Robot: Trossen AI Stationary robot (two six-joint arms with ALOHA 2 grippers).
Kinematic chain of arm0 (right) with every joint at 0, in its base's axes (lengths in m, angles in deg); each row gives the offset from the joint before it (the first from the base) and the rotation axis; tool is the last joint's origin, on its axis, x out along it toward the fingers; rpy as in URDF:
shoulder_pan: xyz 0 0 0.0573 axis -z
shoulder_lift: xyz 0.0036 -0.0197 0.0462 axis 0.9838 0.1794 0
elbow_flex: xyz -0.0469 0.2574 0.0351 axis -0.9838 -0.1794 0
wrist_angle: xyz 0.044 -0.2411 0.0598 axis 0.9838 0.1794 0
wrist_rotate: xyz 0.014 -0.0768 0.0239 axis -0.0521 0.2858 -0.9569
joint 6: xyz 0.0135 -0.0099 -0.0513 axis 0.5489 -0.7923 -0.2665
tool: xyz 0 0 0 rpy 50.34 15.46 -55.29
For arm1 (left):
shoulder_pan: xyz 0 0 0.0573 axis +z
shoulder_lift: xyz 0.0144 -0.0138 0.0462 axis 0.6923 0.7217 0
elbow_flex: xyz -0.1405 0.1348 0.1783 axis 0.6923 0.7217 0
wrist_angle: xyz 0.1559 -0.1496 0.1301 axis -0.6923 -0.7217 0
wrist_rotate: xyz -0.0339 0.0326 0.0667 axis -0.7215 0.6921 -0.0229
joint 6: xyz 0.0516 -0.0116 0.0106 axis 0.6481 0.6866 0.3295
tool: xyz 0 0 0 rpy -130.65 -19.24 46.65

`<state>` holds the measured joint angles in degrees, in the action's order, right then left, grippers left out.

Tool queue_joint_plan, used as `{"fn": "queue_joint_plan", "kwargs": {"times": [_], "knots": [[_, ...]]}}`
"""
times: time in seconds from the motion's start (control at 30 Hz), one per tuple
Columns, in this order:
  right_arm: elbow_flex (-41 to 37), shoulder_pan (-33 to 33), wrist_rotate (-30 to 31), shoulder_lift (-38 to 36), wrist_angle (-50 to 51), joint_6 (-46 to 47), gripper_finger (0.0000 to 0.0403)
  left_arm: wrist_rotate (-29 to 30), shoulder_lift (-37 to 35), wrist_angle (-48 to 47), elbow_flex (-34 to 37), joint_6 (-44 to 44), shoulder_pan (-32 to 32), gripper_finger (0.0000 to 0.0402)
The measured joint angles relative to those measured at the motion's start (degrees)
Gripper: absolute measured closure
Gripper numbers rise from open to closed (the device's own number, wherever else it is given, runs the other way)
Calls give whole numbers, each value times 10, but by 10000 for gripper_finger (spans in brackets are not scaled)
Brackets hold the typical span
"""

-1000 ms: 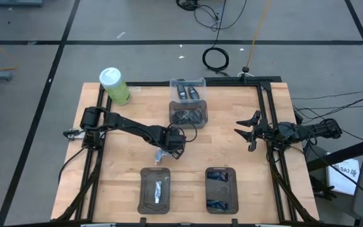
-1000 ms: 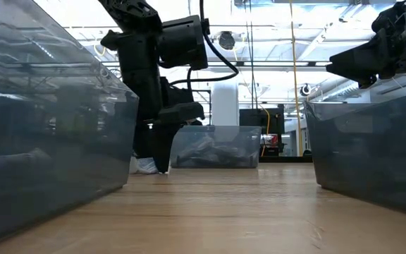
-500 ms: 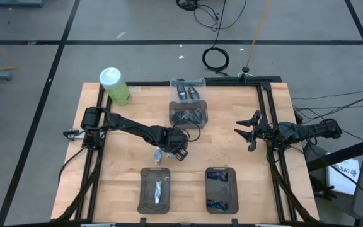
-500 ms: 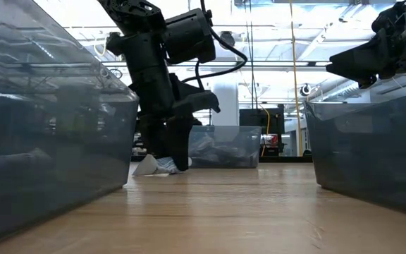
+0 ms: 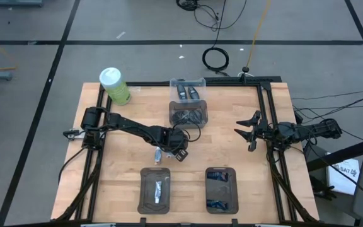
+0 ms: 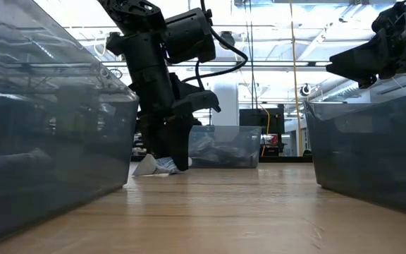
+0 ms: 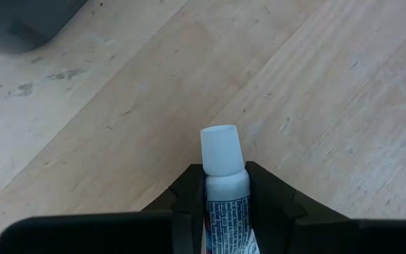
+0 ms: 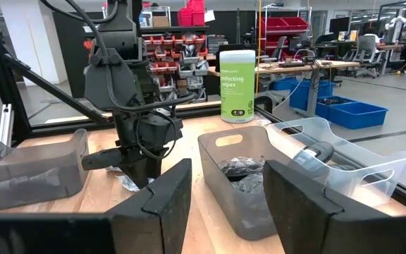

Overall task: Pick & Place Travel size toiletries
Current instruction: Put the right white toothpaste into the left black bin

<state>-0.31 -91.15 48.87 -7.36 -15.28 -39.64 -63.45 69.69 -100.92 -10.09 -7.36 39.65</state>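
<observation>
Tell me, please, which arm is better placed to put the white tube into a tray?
The left. Its end effector is already shut on the white tube, low over the wood just behind the left tray. The right end effector hangs open at the table's right edge, holding nothing.

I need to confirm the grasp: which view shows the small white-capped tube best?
The left wrist view: the small white-capped tube sits clamped in the left gripper. The high view shows a speck, the low view only its end on the table; the right wrist view shows only part of it.
</observation>
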Motion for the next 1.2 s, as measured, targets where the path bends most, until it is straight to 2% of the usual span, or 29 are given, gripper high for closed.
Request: {"fn": "queue_joint_plan", "kwargs": {"times": [0.3,0.47,0.7,1.2], "knots": [[0,0,0,0,0,0,238,0,0,0,0,5,0,322],[0,0,0,0,0,0,238,-17,0,0,0,43,0,315],[0,0,0,0,0,0,238,-2,-7,2,0,57,0,314],[0,0,-1,2,1,0,238,-2,-108,-17,-1,79,-9,314]]}}
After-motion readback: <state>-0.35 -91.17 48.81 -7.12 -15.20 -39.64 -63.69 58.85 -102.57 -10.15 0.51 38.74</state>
